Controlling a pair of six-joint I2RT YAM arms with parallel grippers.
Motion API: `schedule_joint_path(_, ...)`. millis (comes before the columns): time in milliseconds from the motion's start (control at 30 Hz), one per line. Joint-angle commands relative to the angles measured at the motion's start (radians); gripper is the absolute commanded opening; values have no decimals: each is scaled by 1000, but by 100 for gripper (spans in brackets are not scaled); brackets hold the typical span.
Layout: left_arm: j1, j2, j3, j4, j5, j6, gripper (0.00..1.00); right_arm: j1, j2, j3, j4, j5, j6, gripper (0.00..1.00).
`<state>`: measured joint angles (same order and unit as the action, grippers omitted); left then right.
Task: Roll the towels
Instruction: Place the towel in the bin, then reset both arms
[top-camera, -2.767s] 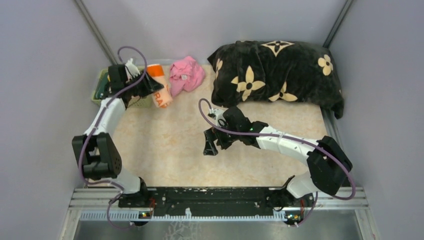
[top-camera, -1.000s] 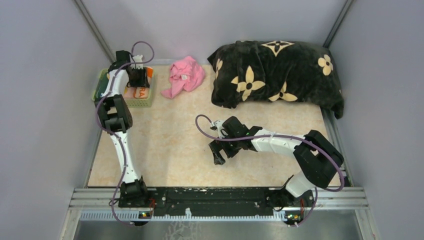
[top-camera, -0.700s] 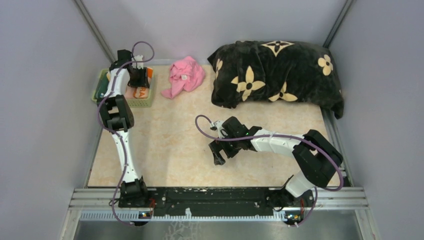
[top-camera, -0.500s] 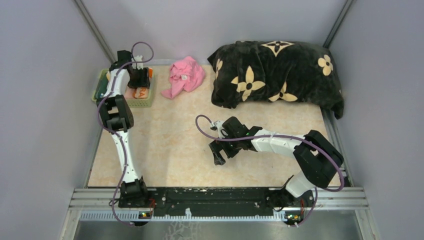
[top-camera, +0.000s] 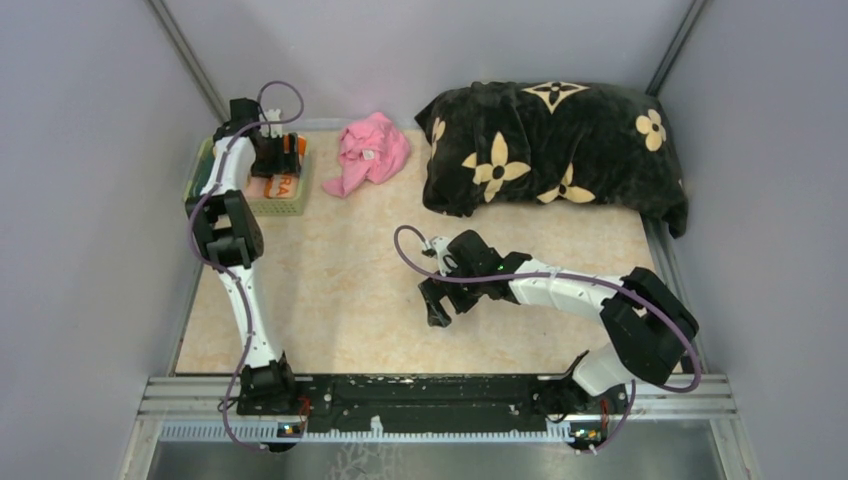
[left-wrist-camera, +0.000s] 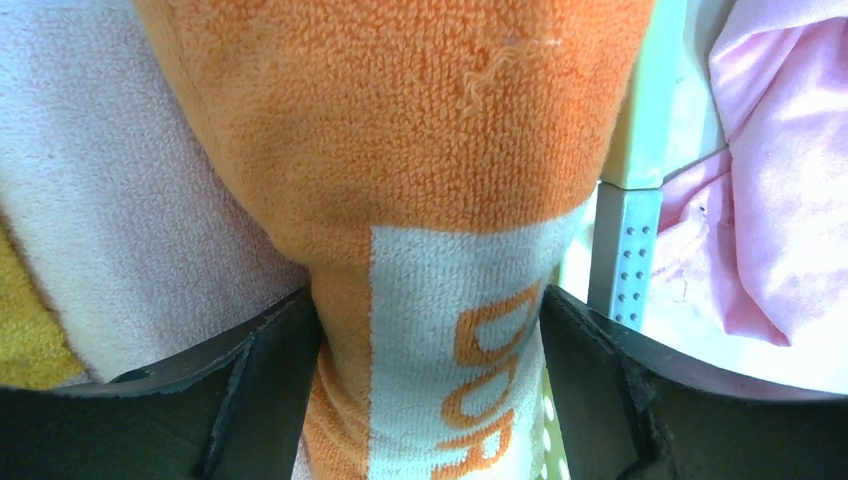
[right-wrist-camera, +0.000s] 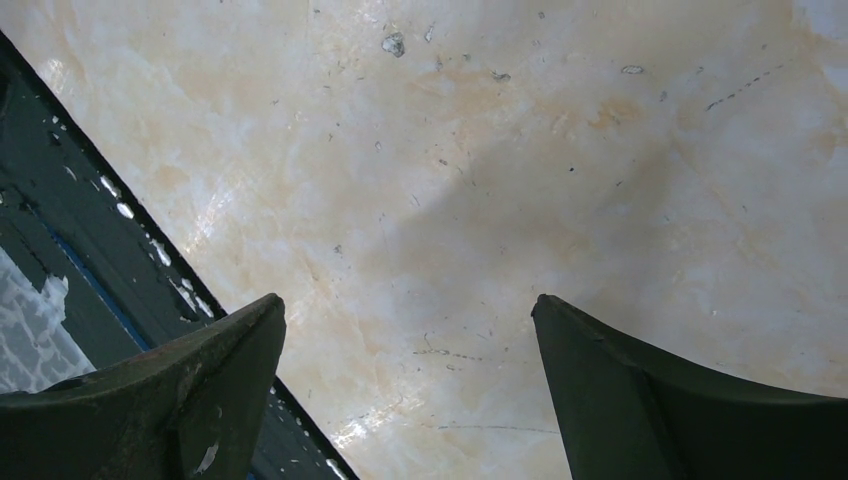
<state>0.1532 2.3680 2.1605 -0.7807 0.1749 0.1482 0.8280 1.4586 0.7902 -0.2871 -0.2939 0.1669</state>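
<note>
The orange towel (left-wrist-camera: 430, 150), rolled up, with a white band and "DORA" lettering, stands in the green basket (top-camera: 262, 206) at the far left; its end shows in the top view (top-camera: 283, 185). My left gripper (top-camera: 276, 160) is opening around it, and in the left wrist view (left-wrist-camera: 430, 330) both fingers (left-wrist-camera: 270, 370) are at its sides. A whitish cloth (left-wrist-camera: 90, 200) with a yellow patch lies beside it; no duck pattern shows. My right gripper (top-camera: 435, 305) is open and empty just above the table (right-wrist-camera: 410, 310).
A crumpled pink cloth (top-camera: 370, 150) lies right of the basket and shows past the basket's rim (left-wrist-camera: 625, 250) in the left wrist view (left-wrist-camera: 770, 200). The big black flowered blanket (top-camera: 555, 150) fills the far right. The black front rail (right-wrist-camera: 90, 190) is near my right gripper.
My left arm has carried the rolled towel from the table into the basket and has barely shifted in the last second. My right arm has drawn back a little toward the front.
</note>
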Motion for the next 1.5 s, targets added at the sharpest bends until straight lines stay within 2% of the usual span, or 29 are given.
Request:
schedule_joint_path(0,-9,-70,-13,-29,12,-30,85,-4,-59,18,-1,23,-7,93)
schedule_joint_path(33,-8,-85,-17,-26,18,-35,86,-4,-65,19,-3,33,-7,93)
schedule_joint_path(67,-9,-105,-23,-20,24,-42,97,-4,-72,20,-6,46,-7,93)
schedule_joint_path(100,-9,-123,-29,-17,28,-49,99,-4,-81,22,-7,62,-7,94)
schedule_joint_path(333,-18,-320,-134,-2,-45,-102,99,-11,-140,90,-39,154,0,97)
schedule_joint_path(533,-63,-653,-441,116,5,-181,99,-56,-179,174,-117,290,18,99)
schedule_joint_path(733,-86,-1072,-848,327,123,-286,100,-245,-264,163,-170,385,87,99)
schedule_joint_path(900,-86,-1397,-1062,371,144,-293,100,-466,-433,128,-235,409,139,99)
schedule_joint_path(1033,-140,-1615,-1153,356,85,-277,100,-563,-575,132,-322,505,148,99)
schedule_joint_path(1267,-339,-1887,-1165,263,-170,-200,100,-569,-833,168,-447,675,134,99)
schedule_joint_path(1467,-368,-2027,-1212,236,-341,-226,100,-569,-1091,109,-446,735,113,99)
